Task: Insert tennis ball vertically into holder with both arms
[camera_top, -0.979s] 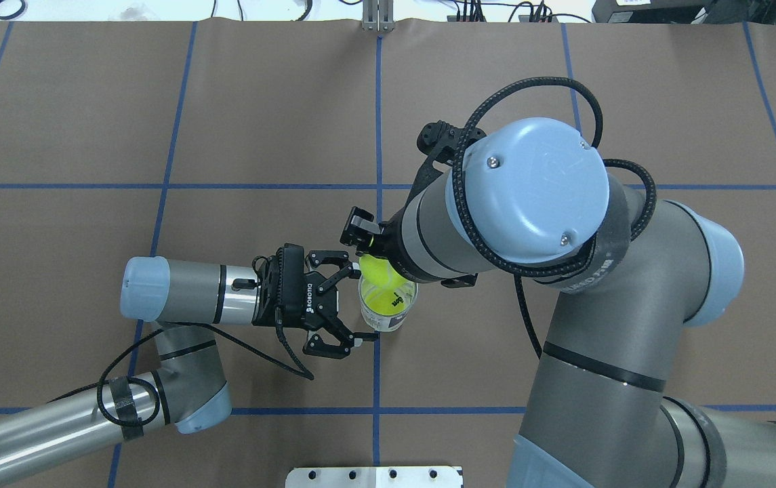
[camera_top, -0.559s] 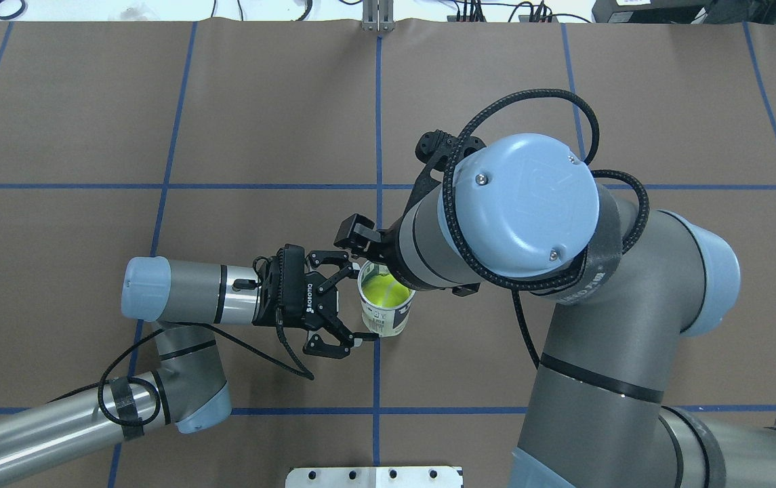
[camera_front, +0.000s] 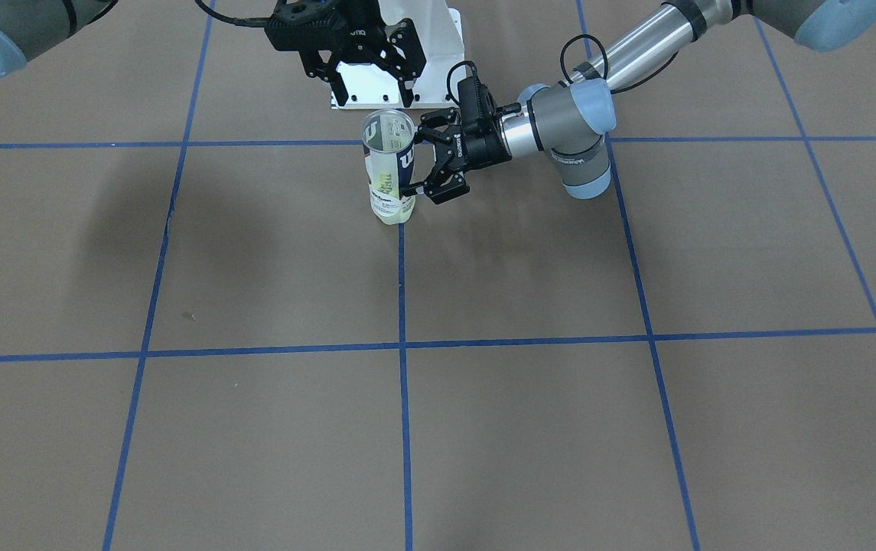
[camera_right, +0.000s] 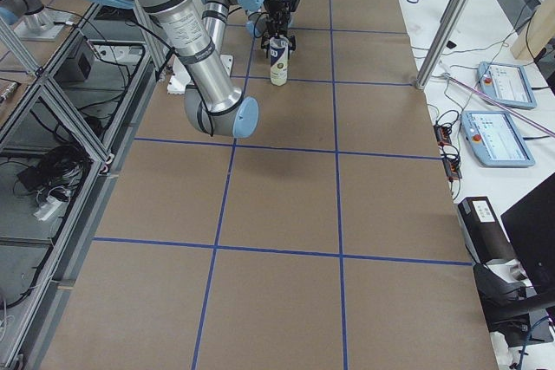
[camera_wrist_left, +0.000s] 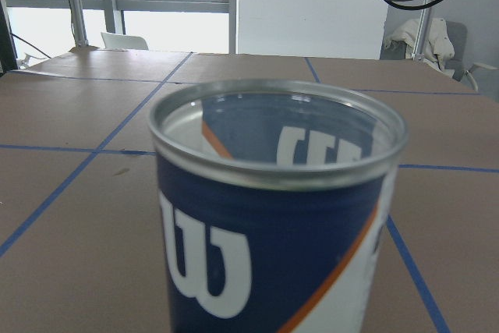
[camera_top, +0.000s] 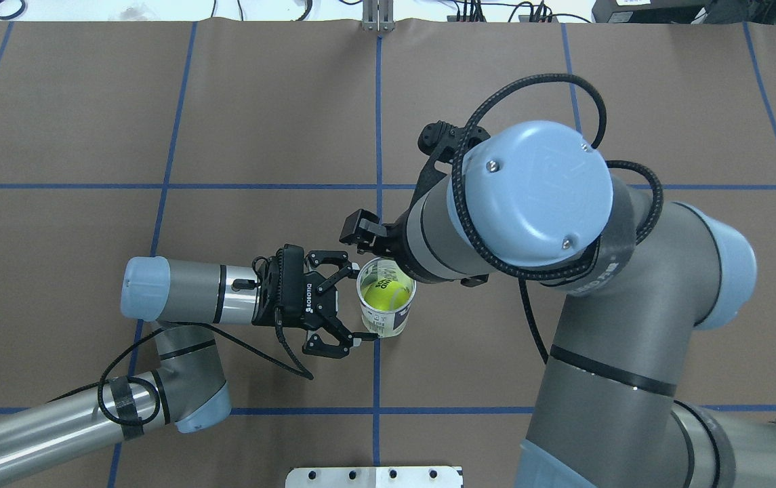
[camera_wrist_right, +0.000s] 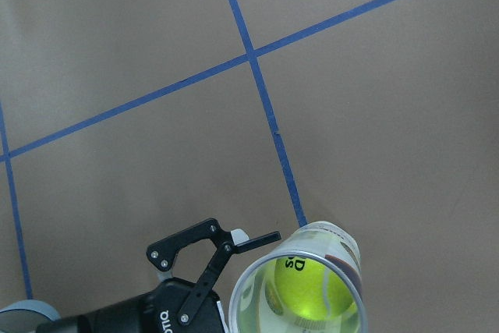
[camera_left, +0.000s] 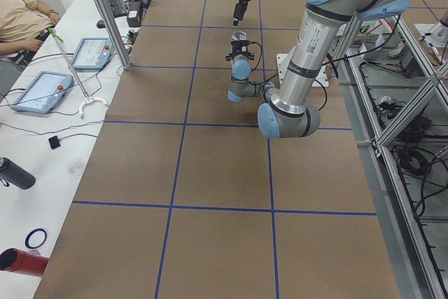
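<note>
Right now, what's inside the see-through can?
A yellow-green tennis ball sits down near the bottom of the can, seen through its open top. The ball and the label cover the can's floor, so anything under the ball cannot be seen.

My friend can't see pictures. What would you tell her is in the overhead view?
A yellow ball lies inside a clear can standing on a brown table with blue lines. The left gripper has a finger on either side of the can, and the right arm hangs above it.
</note>
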Robot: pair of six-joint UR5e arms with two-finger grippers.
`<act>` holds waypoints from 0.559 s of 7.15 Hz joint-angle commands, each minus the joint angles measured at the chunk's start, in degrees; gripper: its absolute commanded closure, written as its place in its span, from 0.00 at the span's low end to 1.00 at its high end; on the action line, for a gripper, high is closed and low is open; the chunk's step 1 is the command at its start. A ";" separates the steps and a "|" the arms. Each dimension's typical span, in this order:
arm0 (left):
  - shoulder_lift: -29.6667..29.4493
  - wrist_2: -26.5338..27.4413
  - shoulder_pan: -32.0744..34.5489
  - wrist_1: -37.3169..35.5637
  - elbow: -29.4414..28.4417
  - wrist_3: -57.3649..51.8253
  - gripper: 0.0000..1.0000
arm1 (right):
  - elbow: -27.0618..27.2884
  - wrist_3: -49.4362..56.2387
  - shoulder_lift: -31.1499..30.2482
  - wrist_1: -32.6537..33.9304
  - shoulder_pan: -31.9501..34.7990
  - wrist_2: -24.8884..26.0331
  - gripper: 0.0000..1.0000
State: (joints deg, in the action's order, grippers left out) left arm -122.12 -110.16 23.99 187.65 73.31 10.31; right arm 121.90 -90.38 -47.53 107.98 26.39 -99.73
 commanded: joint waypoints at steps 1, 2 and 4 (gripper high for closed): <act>0.21 -0.49 0.35 0.43 0.08 -0.03 0.01 | 1.58 8.25 -0.89 3.28 9.05 -7.87 0.01; 0.30 -0.84 0.53 0.61 0.52 -0.38 0.01 | 1.58 13.94 -2.29 3.29 16.17 -14.46 0.01; 0.74 -1.19 1.58 2.53 0.61 -0.29 0.01 | -1.21 28.07 -5.36 3.20 26.38 -21.36 0.01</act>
State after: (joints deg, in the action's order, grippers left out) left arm -121.69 -111.07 24.81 188.99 73.83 10.03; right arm 122.62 -71.19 -51.05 111.18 46.10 -116.74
